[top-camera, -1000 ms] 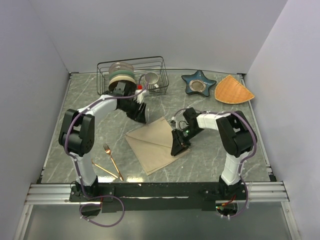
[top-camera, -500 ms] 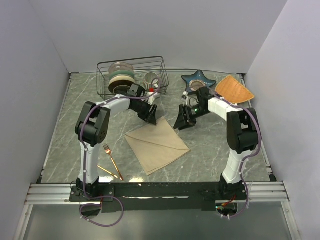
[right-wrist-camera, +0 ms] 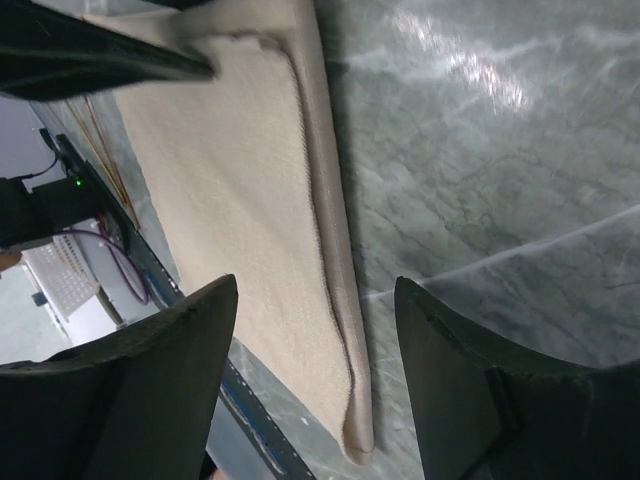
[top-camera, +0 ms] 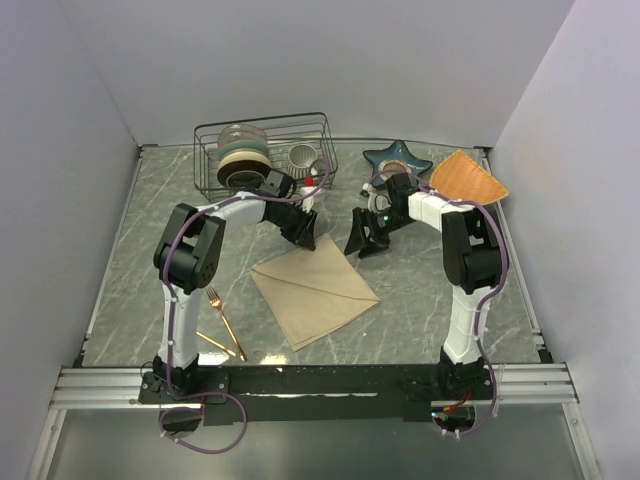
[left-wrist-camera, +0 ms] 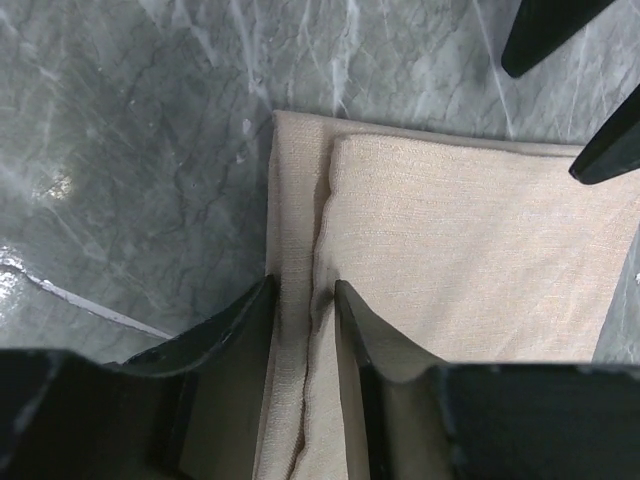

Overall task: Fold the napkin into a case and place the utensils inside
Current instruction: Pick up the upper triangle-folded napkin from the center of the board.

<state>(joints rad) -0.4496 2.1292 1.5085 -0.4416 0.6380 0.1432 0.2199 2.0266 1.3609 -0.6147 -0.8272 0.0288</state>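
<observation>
The beige napkin [top-camera: 315, 290] lies folded on the marble table, one corner pointing away from the arms. My left gripper [top-camera: 305, 232] is down at that far corner. In the left wrist view its jaws [left-wrist-camera: 304, 290] stand narrowly apart, astride the napkin's [left-wrist-camera: 470, 230] layered edge. The right gripper [top-camera: 362, 240] hangs open just right of the same corner. In its own view it [right-wrist-camera: 316, 285] spans the napkin's [right-wrist-camera: 220, 160] folded edge without touching it. The gold fork [top-camera: 222, 315] and a second gold utensil [top-camera: 210, 340] lie near the left arm's base.
A wire rack [top-camera: 262, 150] with plates and a cup stands at the back left, close behind my left gripper. A blue star-shaped dish [top-camera: 397, 163] and an orange wedge mat [top-camera: 465, 180] sit at the back right, behind the right gripper.
The right gripper has left the napkin's right corner, moved back beside the far corner and opened wider. The left gripper has come right onto that corner and narrowed its jaws.
</observation>
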